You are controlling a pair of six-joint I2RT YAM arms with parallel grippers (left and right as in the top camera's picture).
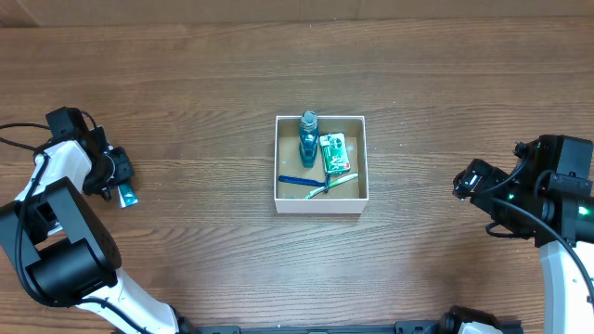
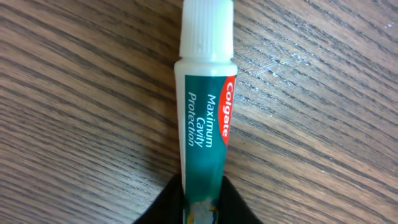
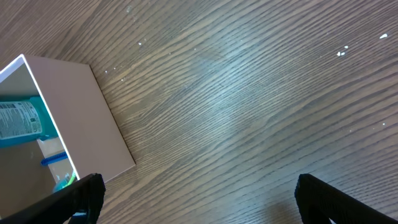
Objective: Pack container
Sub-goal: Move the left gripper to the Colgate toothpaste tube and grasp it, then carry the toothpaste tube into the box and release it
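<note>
At the far left of the surface (image 1: 204, 93), the left pincer (image 1: 113, 176) is closed on the tail end of a toothpaste tube (image 1: 127, 195). Its wrist view shows the dark fingers (image 2: 160, 208) pressed to either side of the tube (image 2: 205, 124), with the white cap pointing away. I cannot tell whether the tube rests on the wood or hangs just above it.

The step in hand seems to be carrying this tube to the container (image 1: 320, 206), which sits at the middle of the surface, well apart from the left pincer. It already holds an upright blue bottle (image 1: 308, 139), a green packet (image 1: 333, 153) just beside the bottle, and a blue razor and a green-and-white toothbrush lying across the near part.

To do it well:
- The grip is on the tail only, so the capped end may droop; lift it well above the white wall before crossing.
- The bare brown floor left of the bottle looks like the free spot; lay the tube along it.
- Let go low, so nothing knocks the bottle over.

At the far right, the right pincer (image 3: 198, 183) is spread wide with nothing between its fingers, well away from the container.
</note>
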